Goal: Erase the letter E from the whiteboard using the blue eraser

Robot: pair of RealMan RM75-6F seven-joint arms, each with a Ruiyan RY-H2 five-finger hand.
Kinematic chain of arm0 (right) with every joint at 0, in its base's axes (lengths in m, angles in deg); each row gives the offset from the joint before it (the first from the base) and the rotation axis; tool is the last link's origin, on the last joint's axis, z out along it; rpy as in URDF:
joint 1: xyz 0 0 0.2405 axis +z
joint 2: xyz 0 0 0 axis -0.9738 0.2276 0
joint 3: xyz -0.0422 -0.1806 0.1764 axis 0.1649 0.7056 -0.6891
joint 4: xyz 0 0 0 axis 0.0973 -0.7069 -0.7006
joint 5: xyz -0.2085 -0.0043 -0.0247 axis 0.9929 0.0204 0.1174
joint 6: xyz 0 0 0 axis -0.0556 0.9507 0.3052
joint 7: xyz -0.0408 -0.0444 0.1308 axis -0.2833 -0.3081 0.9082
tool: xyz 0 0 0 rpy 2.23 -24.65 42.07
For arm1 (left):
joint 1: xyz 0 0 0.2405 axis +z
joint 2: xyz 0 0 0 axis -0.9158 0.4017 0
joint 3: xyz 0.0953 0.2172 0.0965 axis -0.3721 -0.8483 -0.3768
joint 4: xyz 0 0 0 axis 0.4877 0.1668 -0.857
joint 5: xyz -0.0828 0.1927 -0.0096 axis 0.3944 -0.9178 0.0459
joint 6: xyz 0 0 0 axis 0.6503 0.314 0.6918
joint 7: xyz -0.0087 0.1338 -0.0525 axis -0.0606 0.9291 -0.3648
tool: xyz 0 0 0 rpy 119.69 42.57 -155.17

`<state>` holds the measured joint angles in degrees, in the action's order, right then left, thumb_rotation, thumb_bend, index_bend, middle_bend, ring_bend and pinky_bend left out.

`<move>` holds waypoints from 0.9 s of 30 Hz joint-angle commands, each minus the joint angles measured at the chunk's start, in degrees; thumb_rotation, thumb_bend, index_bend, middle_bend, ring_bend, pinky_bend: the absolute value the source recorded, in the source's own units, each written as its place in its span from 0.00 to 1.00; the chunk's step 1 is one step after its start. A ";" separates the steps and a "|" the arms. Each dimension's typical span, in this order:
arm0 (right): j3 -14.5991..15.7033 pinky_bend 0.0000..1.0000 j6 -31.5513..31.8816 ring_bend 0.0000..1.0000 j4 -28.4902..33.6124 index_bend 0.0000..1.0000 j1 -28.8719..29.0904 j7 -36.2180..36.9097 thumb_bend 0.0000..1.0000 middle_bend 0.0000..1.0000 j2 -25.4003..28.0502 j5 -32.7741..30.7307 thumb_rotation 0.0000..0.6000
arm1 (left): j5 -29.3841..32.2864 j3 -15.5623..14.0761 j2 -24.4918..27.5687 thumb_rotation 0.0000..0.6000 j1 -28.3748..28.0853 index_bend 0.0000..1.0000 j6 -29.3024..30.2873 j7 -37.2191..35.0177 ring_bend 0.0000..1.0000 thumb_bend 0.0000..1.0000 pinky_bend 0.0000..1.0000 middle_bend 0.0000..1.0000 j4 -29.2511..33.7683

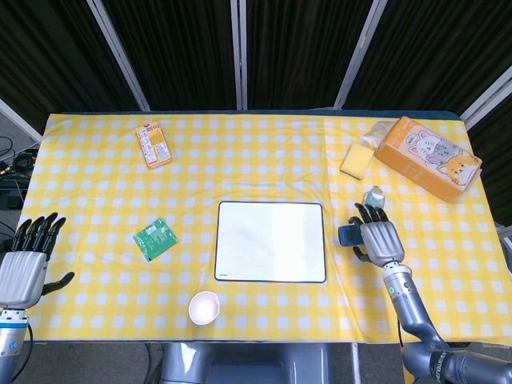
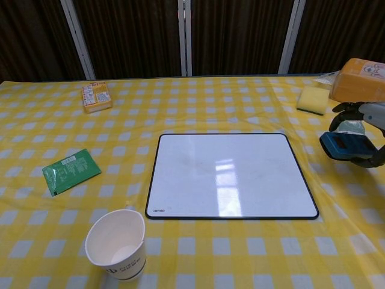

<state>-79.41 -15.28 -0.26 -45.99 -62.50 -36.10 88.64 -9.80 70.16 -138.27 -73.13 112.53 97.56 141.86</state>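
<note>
In the chest view the frame's right edge cuts off the right robot hand [image 2: 366, 133], which covers part of the blue eraser [image 2: 341, 146]. The orange box [image 2: 363, 73] is also cropped there. Print on the small yellow packet [image 1: 153, 145] is too small to read.

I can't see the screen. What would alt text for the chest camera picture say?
A blank whiteboard lies flat on a yellow checked tablecloth, and at the far right edge the robot's right hand holds a blue eraser beside the board. A paper cup, green packet, orange snack pack and yellow sponge sit around it.
</note>
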 commanded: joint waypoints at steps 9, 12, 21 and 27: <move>0.43 0.00 5.05 0.00 1.89 0.09 -3.81 3.12 0.16 0.00 2.44 4.88 1.00 | -0.14 -0.14 0.07 1.00 0.18 0.00 0.20 -0.21 0.00 0.02 0.00 0.00 0.10; 2.25 0.00 11.48 0.00 3.26 0.07 -7.47 6.42 0.16 0.00 4.72 10.85 1.00 | -0.33 -0.14 0.29 1.00 0.38 0.00 0.64 -0.80 0.00 0.02 0.00 0.00 0.18; 7.03 0.00 27.81 0.00 -1.50 0.01 -17.39 13.90 0.15 0.00 6.60 24.06 1.00 | -0.33 -0.54 -0.54 1.00 0.71 0.00 0.57 -1.27 0.00 0.02 0.00 0.00 -0.94; 7.28 0.00 28.92 0.00 -3.56 0.01 -20.38 18.64 0.15 0.00 7.62 24.96 1.00 | -1.53 -0.86 -0.96 1.00 0.82 0.00 1.29 -0.27 0.00 0.02 0.00 0.00 -0.64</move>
